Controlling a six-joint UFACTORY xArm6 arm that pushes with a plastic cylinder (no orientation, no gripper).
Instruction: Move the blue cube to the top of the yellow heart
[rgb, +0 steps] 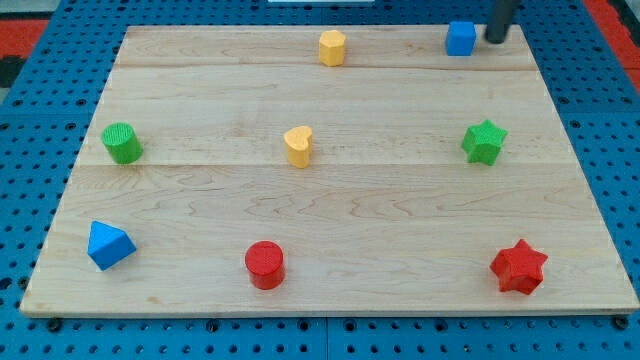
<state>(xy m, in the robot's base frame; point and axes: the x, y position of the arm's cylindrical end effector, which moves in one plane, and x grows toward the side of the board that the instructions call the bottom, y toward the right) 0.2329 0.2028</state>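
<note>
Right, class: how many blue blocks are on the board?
2: the blue cube at the view's top right beside my tip, and a blue block at bottom left. None seem hidden.

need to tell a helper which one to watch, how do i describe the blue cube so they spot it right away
Start at the wooden board and follow its top edge toward the view's right. The blue cube sits there, just left of my tip. The other blue block is a slanted wedge at the bottom left, and the nearby yellow block differs in colour.
</note>
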